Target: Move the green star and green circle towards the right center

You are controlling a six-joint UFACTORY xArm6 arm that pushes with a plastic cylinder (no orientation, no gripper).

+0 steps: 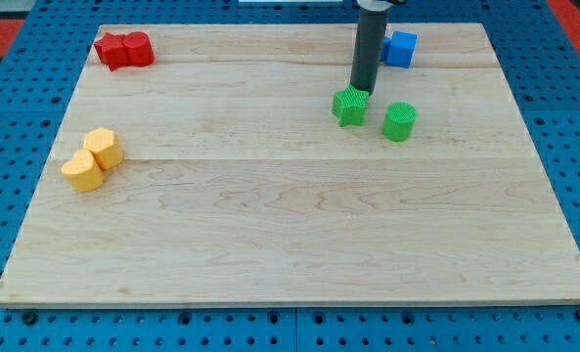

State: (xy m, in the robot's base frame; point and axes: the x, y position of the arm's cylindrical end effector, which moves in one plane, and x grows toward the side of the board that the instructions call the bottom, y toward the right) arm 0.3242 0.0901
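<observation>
The green star [349, 107] lies on the wooden board in the upper right part of the view. The green circle [399, 121] stands just to its right, a small gap between them. My tip [362, 90] rests at the star's top edge, touching or nearly touching it, to the upper left of the circle. The dark rod rises from there to the view's top.
A blue block [400, 48] sits near the board's top edge, right of the rod. Two red blocks [123, 49] lie side by side at the top left. Two yellow blocks [93, 158] lie at the left. The board [290, 244] rests on a blue pegged surface.
</observation>
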